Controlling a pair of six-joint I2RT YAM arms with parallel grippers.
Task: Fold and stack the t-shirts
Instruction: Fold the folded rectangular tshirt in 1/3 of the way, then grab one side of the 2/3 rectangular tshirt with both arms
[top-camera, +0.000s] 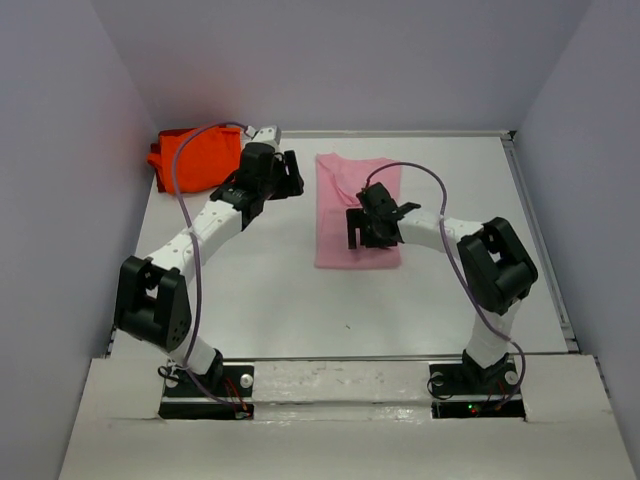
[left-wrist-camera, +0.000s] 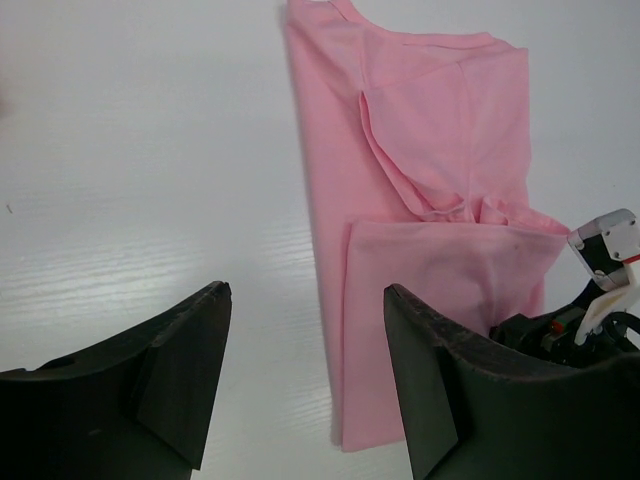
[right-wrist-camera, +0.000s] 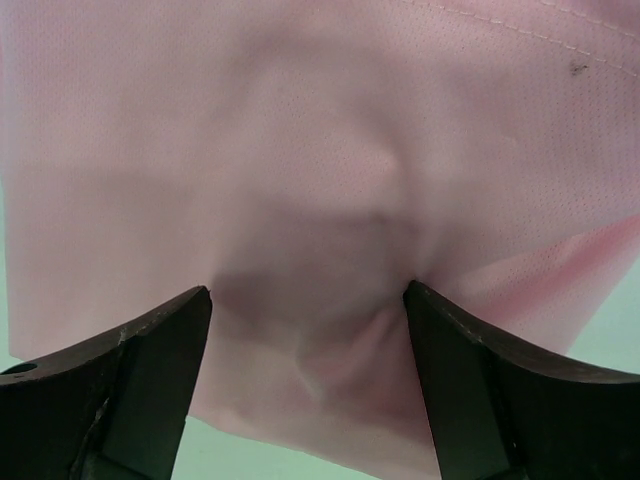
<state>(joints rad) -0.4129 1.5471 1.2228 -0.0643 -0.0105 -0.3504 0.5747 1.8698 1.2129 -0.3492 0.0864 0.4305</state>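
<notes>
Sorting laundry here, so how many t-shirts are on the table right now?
3. The pink shirt lies partly folded mid-table; the orange shirt sits bunched in the far left corner. A dark red one is under the orange shirt.

this is looking like a robotics lab test cell, not a home or a shop. a plain white table (top-camera: 300, 300) is sitting boxed in by blank pale panels: a left wall (top-camera: 60, 200), a back wall (top-camera: 340, 60) and a right wall (top-camera: 600, 200). two white-and-black robot arms, the left arm (top-camera: 200, 235) and the right arm (top-camera: 470, 245), are standing bolted on black base plates (top-camera: 205, 392) at the near edge. thin purple cables (top-camera: 182, 215) are looping loose along each arm. small lights (top-camera: 470, 407) are glowing at the right arm's base. a metal rail (top-camera: 540, 240) is running along the table's right edge.
</notes>
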